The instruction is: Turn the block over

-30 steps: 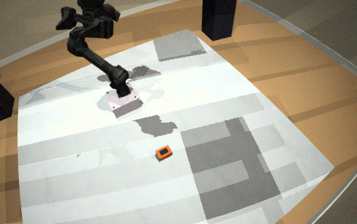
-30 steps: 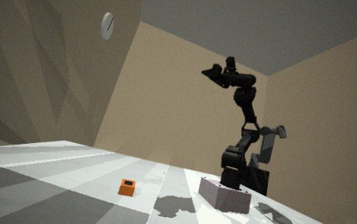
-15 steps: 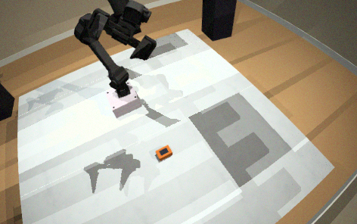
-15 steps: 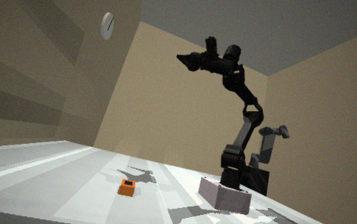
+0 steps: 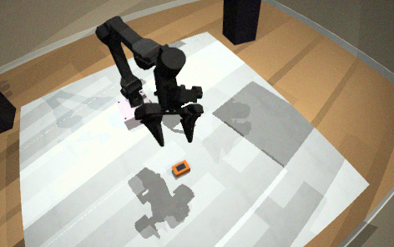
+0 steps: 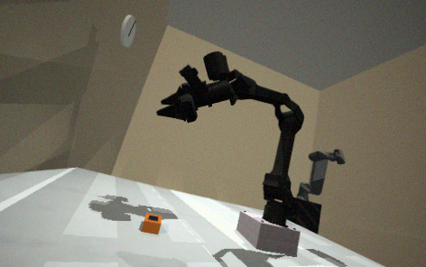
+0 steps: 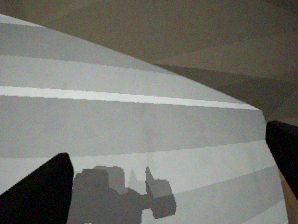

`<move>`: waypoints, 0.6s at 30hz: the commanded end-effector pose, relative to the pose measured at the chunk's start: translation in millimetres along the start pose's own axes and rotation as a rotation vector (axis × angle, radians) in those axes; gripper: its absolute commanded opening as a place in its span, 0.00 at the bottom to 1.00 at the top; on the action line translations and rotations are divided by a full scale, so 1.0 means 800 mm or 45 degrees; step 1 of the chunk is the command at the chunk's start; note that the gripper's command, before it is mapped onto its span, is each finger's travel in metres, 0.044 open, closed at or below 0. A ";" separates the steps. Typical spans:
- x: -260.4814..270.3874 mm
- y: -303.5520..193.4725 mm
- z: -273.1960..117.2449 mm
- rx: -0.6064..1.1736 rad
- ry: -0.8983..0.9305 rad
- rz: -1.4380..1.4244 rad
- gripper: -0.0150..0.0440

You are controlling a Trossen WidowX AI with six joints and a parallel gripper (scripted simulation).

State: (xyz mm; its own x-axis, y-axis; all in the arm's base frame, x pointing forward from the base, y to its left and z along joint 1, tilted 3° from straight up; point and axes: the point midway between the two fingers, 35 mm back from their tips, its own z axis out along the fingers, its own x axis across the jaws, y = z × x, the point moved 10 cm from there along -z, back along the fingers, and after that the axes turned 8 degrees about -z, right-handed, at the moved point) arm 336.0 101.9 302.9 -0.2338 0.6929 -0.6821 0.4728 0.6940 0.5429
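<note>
The small orange block with a dark marked square on top (image 5: 181, 168) (image 6: 152, 224) sits on the white table (image 5: 100, 175) (image 6: 41, 225) (image 7: 125, 125), just below centre in the top view. We hold our black two-fingered gripper (image 5: 176, 143) (image 6: 159, 107) (image 7: 170, 148) above the table, fingers spread wide, grasping nothing.

Tan walls (image 5: 355, 25) (image 6: 217, 149) (image 7: 200, 30), grey ceiling (image 6: 271, 36); round clock (image 6: 128, 31) high up. Wood-brown floor (image 5: 288, 58) (image 7: 289, 192). Pale skirting (image 5: 334, 42). Angular shadows.
</note>
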 end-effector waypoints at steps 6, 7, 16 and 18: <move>0.063 -0.065 0.099 0.615 0.584 0.255 1.00; 0.068 -0.073 0.106 0.693 0.634 0.292 1.00; 0.093 -0.106 0.132 1.067 0.826 0.477 1.00; 0.094 -0.103 0.134 1.067 0.826 0.477 1.00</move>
State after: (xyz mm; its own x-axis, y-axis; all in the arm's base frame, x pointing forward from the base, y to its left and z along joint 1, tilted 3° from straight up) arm 368.2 76.1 159.2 -0.2833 0.9566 -0.0688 0.9571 0.2865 0.0421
